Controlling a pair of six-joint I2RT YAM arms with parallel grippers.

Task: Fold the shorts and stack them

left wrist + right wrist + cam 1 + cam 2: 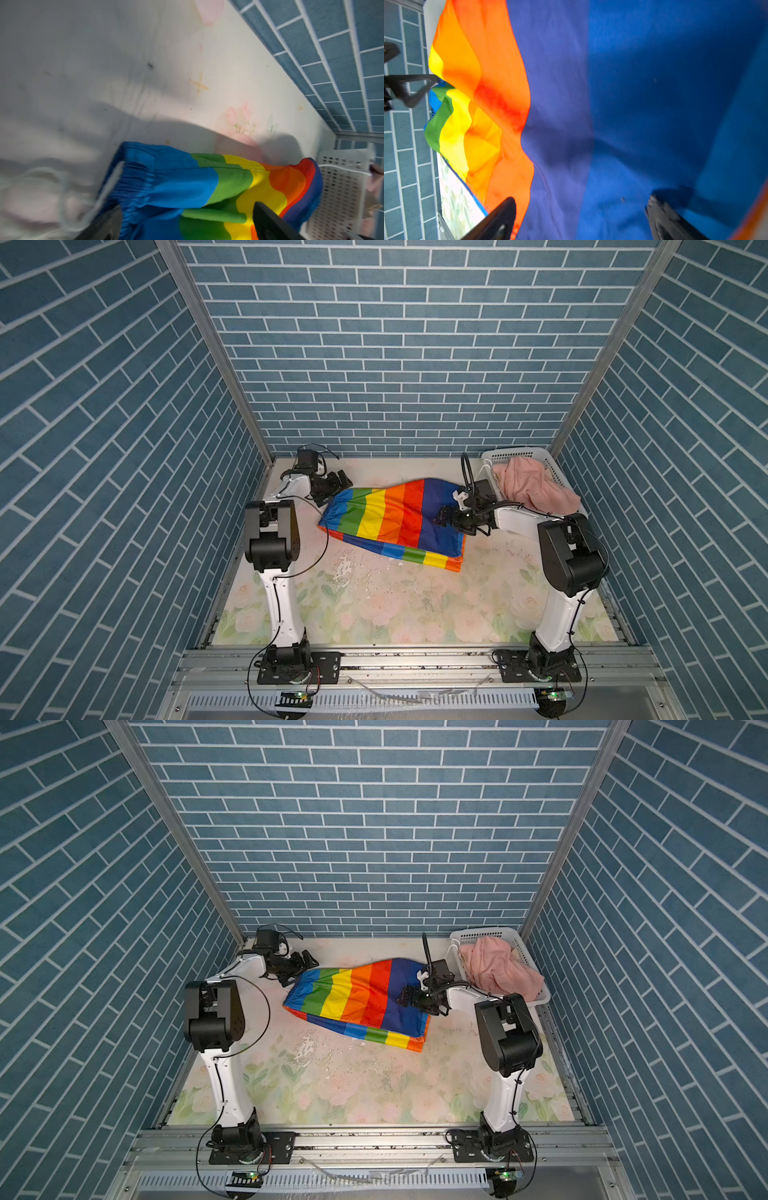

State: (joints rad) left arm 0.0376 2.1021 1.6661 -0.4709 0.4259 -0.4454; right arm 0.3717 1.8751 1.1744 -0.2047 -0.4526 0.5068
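With the rainbow-striped shorts [386, 518] seemingly folded once on the bench [374, 605], the left gripper [341, 481] beside the waist and the right gripper [441, 517] over the blue stripe stand wide open and empty, so the next fold probably needs an edge grasped.

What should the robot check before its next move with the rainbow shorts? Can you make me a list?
1. left gripper open and empty: ok.
2. right gripper open and empty, above the dark blue stripe: ok.
3. rainbow shorts lying on the table: ok.
4. Their edges lined up: not ok, a lower layer sticks out on the near side.
5. pink shorts folded: not ok, they are bunched in the basket.
6. Anything hidden under them in the basket: cannot tell.
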